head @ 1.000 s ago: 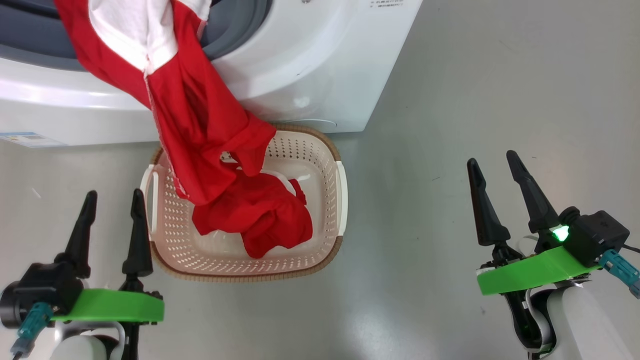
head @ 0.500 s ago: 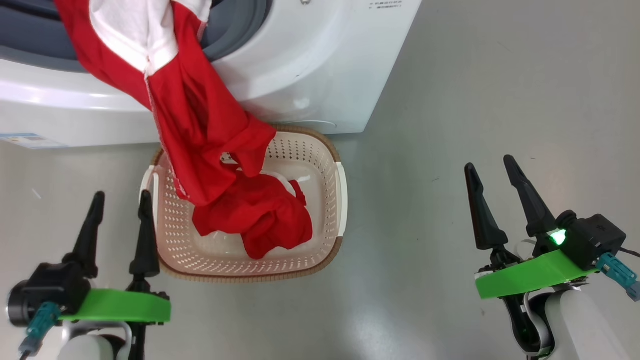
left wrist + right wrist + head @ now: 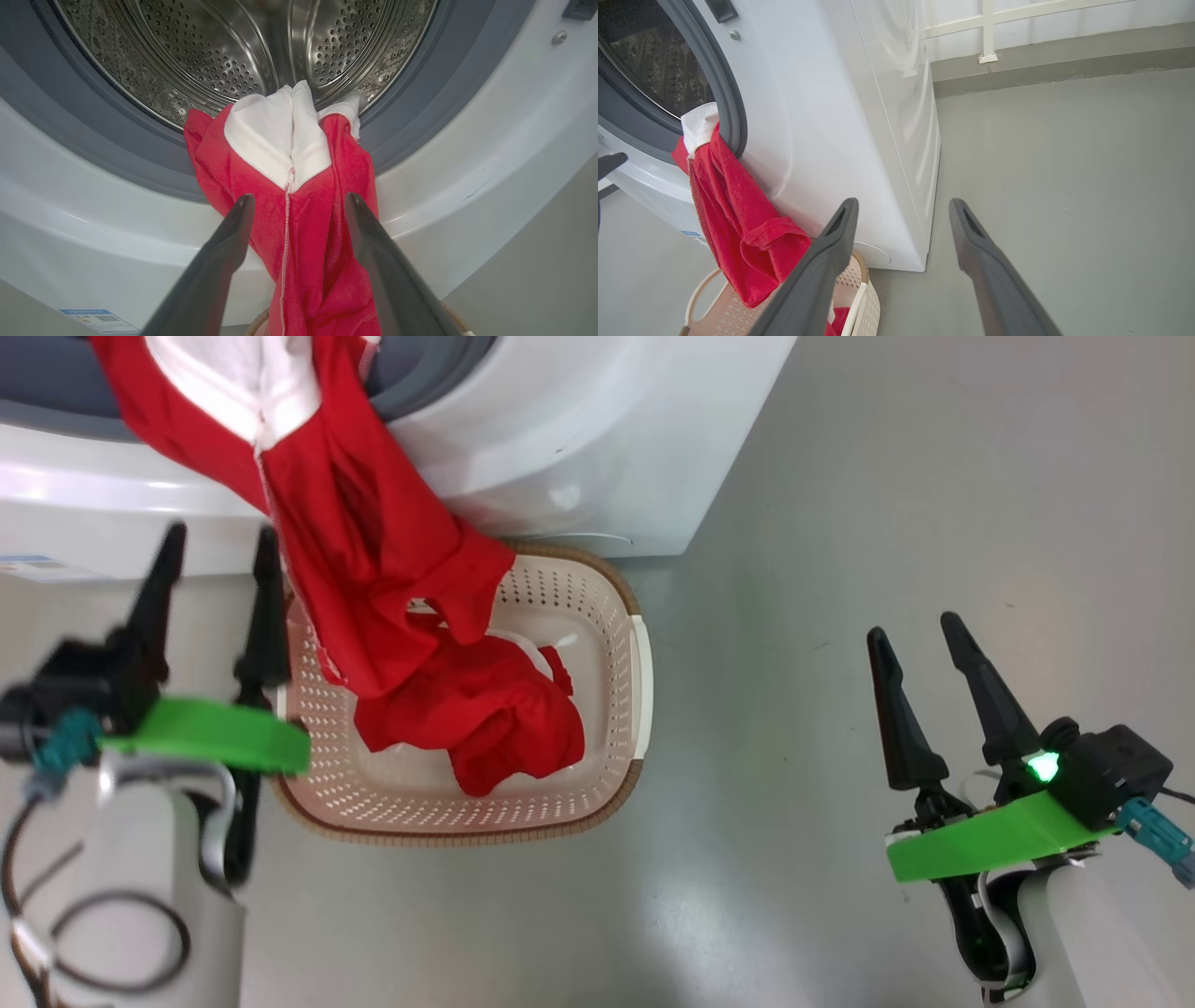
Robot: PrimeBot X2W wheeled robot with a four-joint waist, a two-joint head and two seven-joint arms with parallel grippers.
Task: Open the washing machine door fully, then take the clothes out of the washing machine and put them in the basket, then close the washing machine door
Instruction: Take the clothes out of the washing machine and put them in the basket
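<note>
The red and white clothes (image 3: 373, 569) hang out of the washing machine (image 3: 579, 439), over its grey gasket, with the lower end piled in the cream basket (image 3: 597, 607) on the floor in front. The washing machine door is out of view. My left gripper (image 3: 219, 541) is open, raised at the basket's left edge, just left of the hanging fabric. In the left wrist view this gripper (image 3: 299, 198) points at the clothes (image 3: 303, 224) below the steel drum (image 3: 210, 56), with nothing held. My right gripper (image 3: 913, 627) stands open over bare floor, well right of the basket.
Grey floor (image 3: 887, 476) stretches to the right of the machine. In the right wrist view, a wall with a white rail (image 3: 990, 28) stands behind the machine's side (image 3: 896, 116). A blue sticker (image 3: 93, 319) marks the machine's lower front. A dark cable loops by my left forearm (image 3: 93, 933).
My left gripper has risen and moved forward towards the machine, beside the hanging clothes. The right gripper has barely shifted. The clothes and basket lie as before.
</note>
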